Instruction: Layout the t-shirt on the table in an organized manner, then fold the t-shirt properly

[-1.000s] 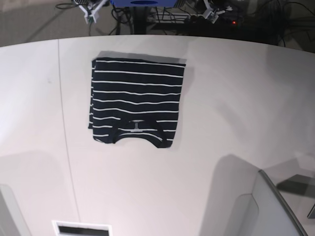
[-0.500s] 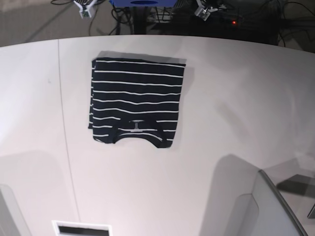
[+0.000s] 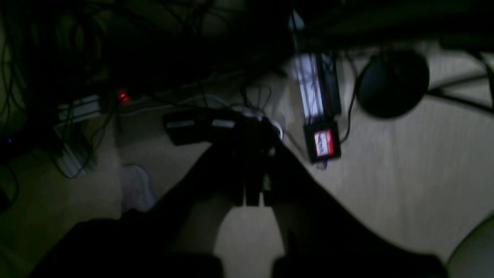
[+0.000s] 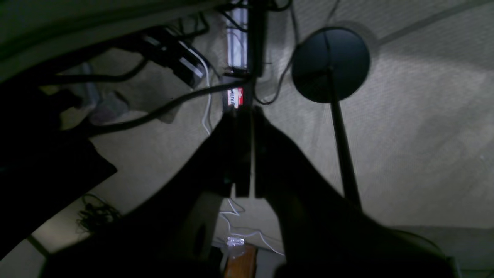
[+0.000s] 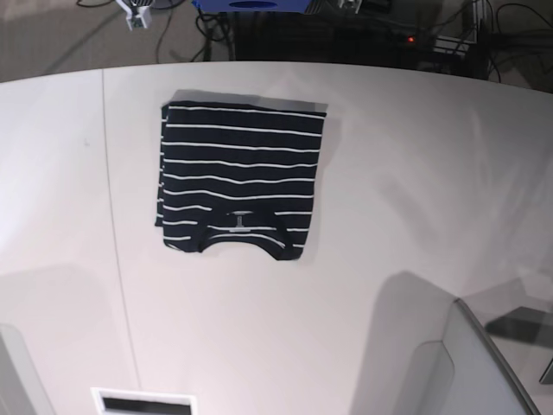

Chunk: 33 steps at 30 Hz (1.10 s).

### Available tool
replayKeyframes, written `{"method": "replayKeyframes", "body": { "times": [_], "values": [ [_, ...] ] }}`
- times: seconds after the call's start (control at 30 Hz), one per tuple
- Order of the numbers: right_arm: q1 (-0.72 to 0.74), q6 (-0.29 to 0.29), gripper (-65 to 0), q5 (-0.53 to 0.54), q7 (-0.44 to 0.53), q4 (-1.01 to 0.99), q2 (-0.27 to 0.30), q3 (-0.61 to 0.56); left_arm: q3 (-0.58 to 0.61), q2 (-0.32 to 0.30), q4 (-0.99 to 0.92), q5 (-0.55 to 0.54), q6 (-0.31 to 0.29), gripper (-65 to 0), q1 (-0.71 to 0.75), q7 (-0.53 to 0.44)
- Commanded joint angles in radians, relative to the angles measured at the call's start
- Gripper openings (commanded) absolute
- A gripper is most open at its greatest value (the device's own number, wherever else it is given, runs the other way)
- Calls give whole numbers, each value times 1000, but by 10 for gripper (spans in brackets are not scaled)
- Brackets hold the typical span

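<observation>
The striped t-shirt (image 5: 239,177) is lying folded, soft and light, on the table (image 5: 415,173); its hem corners look graspable. Both grippers (image 3: 252,200) (image 4: 243,193) are hanging clenched, empty.

Base view: bright, evenly lit; table (image 5: 415,173) washed pale, with soft grey shadows near right and near left; edges bowed by the lens. Both wrist views: dim, underexposed, motion-blurred, foregrounds nearly black, floor faintly lit.
</observation>
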Motion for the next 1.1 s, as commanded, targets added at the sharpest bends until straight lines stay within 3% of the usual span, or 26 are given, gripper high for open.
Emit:
{"method": "replayKeyframes", "body": {
  "times": [0.0,0.3,0.57,1.07],
  "values": [
    [-1,6,-636,-1,6,0,10,-2,1,5,-1,-15,3,-650,7,-10],
    [38,6,-642,-2,3,1,30,-19,3,9,-1,-15,3,-650,-36,-10],
    [62,6,-642,3,2,-5,23,-283,4,6,-1,-15,3,-650,-71,-10],
    [88,4,-642,4,2,-5,-7,-247,6,8,-8,-15,-3,-650,-60,-10]
  ]
}}
